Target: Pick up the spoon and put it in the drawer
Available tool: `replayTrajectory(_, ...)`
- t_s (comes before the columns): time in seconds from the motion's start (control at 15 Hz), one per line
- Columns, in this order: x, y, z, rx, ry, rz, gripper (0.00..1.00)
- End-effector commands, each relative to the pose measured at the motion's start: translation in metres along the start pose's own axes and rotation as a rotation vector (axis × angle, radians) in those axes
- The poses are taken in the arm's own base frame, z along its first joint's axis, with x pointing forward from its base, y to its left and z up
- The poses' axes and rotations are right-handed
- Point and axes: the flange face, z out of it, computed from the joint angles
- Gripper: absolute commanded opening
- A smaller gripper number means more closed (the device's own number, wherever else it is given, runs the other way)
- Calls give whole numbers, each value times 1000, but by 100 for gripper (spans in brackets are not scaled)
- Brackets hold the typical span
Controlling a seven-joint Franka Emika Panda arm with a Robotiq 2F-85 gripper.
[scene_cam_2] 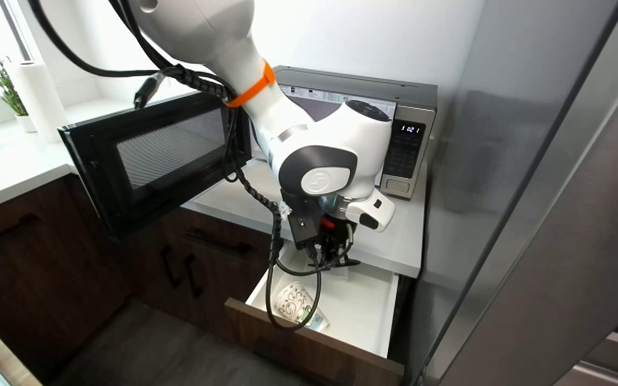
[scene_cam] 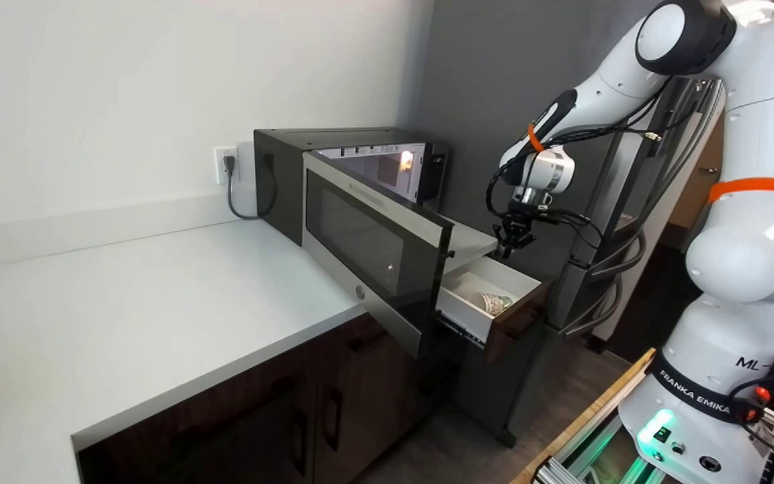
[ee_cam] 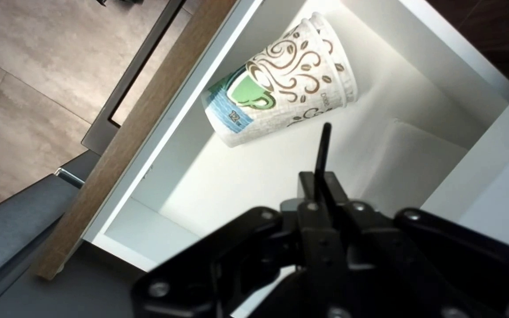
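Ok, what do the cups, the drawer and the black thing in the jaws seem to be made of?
Cups: likely paper, matte, going by the printed swirls and rolled rims. Drawer: smooth white inside, perhaps laminate or paint; its front shows brown grain, so wood or a wood-look laminate. Black thing: perhaps plastic, uniformly dark; finish too blurred to tell.

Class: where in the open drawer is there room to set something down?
In the drawer, bare floor lies between the nested paper cups, the wooden front and the side wall farther from the cups. It is crowded at the cups, and overhead, where the gripper hangs.
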Motion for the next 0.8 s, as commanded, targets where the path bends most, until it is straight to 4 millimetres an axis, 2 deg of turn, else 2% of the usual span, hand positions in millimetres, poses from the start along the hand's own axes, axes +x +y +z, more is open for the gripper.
replayTrajectory(0.0,6,2,30,-44,47,-36,1)
replayTrajectory(0.4,7,28,101,-111,31,-213,1)
replayTrajectory(0.53,12,33,119,-114,83,-292,1)
replayTrajectory(0.73,18,34,134,-89,128,-370,1)
